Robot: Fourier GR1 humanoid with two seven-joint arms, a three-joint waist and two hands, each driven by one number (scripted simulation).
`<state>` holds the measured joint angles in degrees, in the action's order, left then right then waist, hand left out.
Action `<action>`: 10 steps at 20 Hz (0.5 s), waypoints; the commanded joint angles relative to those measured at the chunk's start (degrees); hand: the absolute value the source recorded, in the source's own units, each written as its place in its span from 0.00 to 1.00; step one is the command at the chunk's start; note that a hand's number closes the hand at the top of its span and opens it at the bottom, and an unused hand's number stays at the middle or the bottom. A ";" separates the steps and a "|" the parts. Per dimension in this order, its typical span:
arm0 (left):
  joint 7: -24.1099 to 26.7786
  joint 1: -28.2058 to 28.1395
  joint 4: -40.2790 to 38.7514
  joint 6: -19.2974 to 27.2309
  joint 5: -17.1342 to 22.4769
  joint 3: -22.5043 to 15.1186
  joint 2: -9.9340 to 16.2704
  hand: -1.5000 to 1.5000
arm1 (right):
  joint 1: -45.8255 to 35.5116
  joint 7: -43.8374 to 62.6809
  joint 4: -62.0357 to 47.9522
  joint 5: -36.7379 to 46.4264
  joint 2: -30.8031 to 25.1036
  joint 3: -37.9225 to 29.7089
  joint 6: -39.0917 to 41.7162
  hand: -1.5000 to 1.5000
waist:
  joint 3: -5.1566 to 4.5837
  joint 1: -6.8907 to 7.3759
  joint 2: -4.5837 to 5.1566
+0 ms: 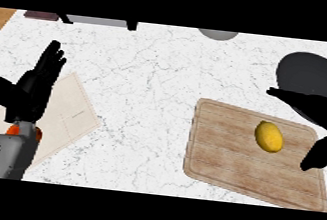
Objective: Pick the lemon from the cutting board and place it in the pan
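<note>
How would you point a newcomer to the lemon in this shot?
Start at the white marble counter, then go to the rectangular wooden cutting board at its right side. The small oval yellow lemon lies on the board's upper right part, just left of the open right robot hand. It is the only bright yellow thing there; the dark round pan sits beyond the board.

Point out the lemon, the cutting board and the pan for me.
lemon (269, 136), head view, middle of its yellow skin.
cutting board (228, 161), head view, bare wood left of the lemon.
pan (313, 72), head view, dark inner surface, above the right hand.
</note>
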<state>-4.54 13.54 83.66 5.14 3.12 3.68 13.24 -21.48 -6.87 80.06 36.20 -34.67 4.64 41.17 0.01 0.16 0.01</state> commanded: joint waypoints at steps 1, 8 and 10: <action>2.97 -1.36 -1.13 0.19 -1.53 -0.67 -2.32 0.50 | 1.49 -1.43 0.11 3.51 1.69 0.03 -0.83 0.00 | -0.01 -0.11 0.00; -0.16 -0.02 0.85 -0.04 -1.04 1.16 -2.09 0.50 | -2.81 -2.37 -6.65 9.93 4.81 2.05 -2.42 0.00 | 0.00 0.09 0.04; 1.83 -1.31 -0.09 -1.24 -1.24 1.74 -1.22 0.50 | 3.21 -4.68 -5.26 11.31 4.27 3.26 -4.83 0.00 | 0.00 -0.10 0.01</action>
<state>-4.45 13.14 84.27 4.21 2.24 5.08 12.58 -21.49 -9.00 76.07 44.54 -30.68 6.71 38.83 -0.01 0.19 0.01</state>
